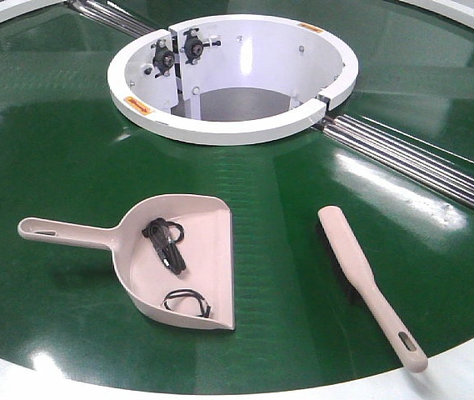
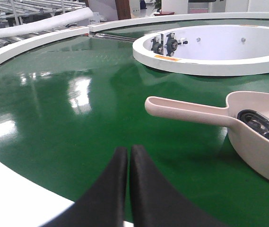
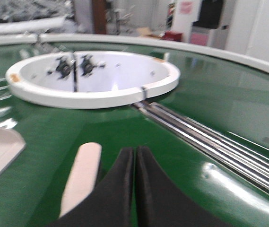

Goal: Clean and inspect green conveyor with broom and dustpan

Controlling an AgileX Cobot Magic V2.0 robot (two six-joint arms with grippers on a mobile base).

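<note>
The green conveyor (image 1: 53,150) fills the front view. On it lies the beige dustpan (image 1: 182,267), handle pointing left, with two black cable pieces (image 1: 164,242) inside. The slim beige broom (image 1: 361,275) lies to its right, with its slotted handle end near the front rim. In the left wrist view my left gripper (image 2: 128,149) is shut and empty, low over the belt and short of the dustpan's handle (image 2: 186,109). In the right wrist view my right gripper (image 3: 135,149) is shut and empty, just to the right of the broom (image 3: 82,175).
The white ring-shaped centre opening (image 1: 228,129) stands beyond the tools, with black bearings on its inner wall. Silver rollers (image 1: 411,158) run from the ring to the right. The conveyor's white rim (image 1: 470,367) curves along the front edge.
</note>
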